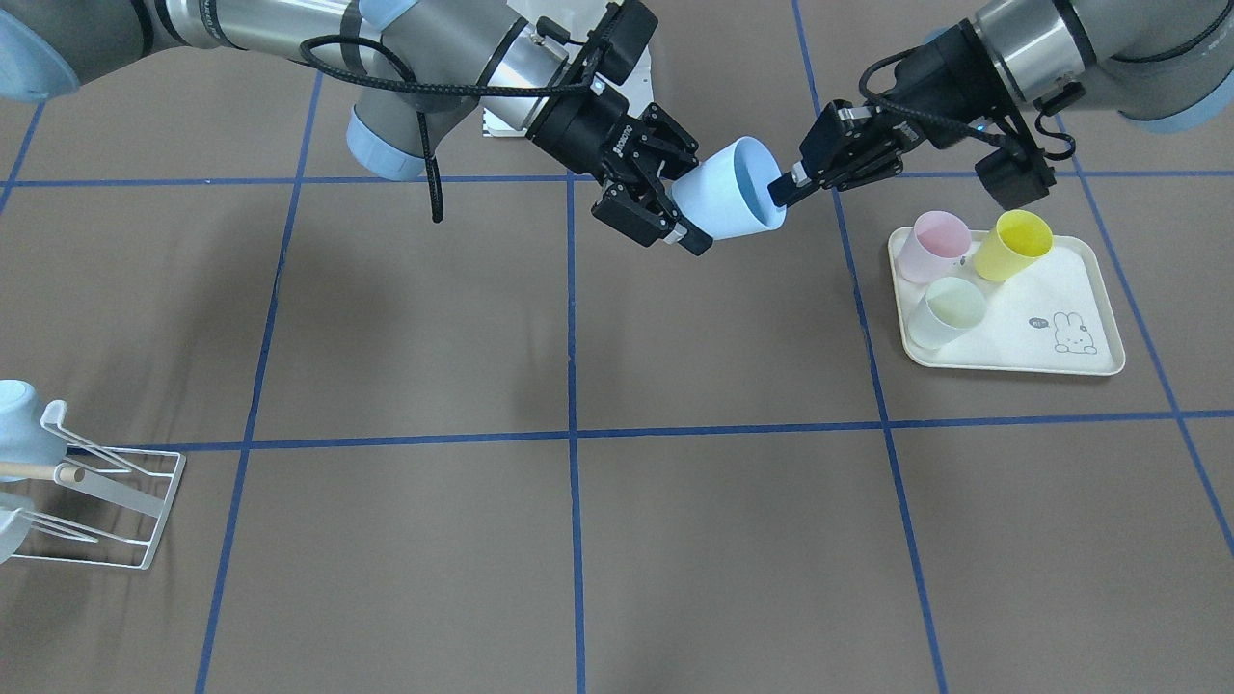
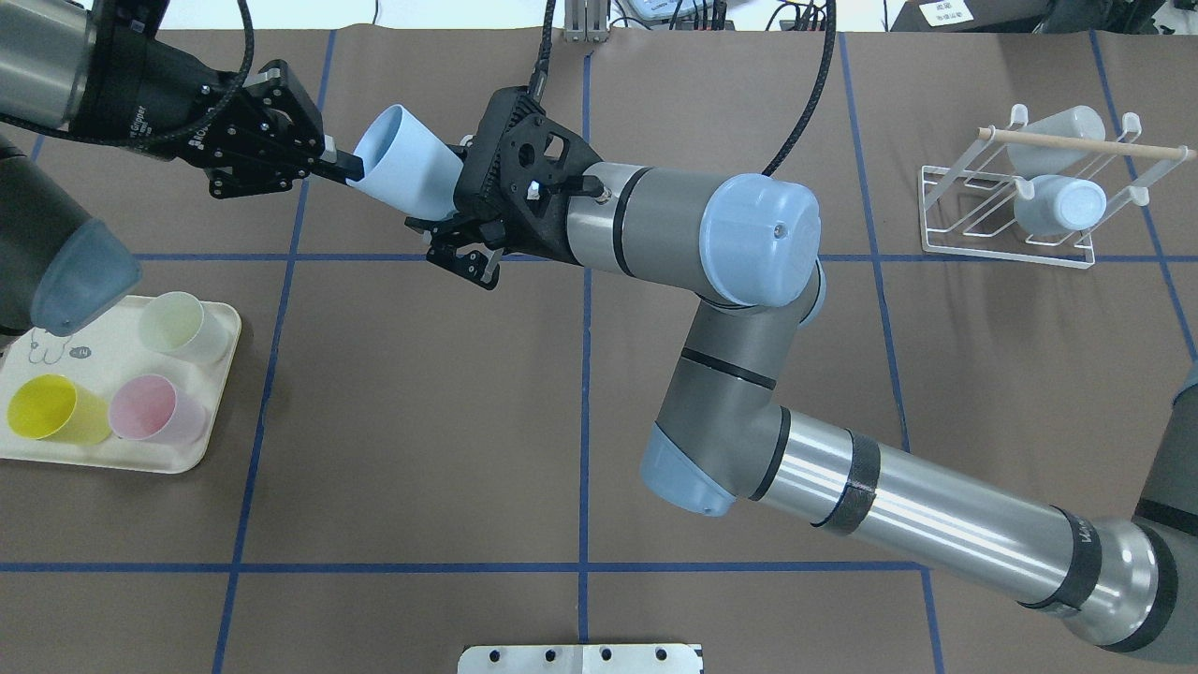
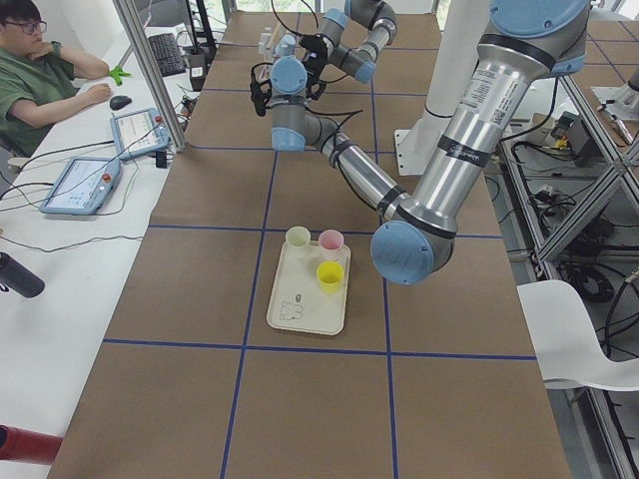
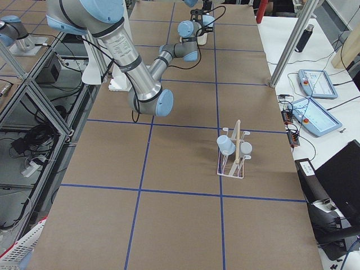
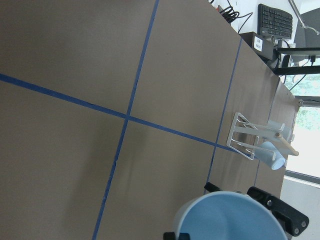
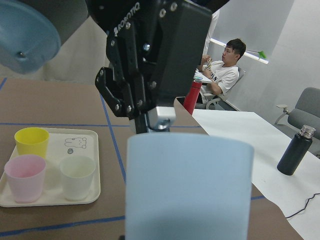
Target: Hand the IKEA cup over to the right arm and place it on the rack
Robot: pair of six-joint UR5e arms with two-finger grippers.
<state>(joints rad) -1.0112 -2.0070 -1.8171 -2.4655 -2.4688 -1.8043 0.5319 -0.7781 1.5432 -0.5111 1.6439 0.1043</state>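
**Exterior front-facing: cup handoff in mid-air**

Left gripper (image 1: 783,188) fingers pinch the rim of the blue IKEA cup (image 1: 737,188), up over the counter (image 1: 578,540) well in from its edges. That leaves the base for the right gripper (image 1: 692,198), whose fingers straddle it. Clamped? Can't tell.

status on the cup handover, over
Left claw pinching rim of blue cup, mid-air. Right claw around its base, grip unclear. Rack holds two cups; nothing seen in between.
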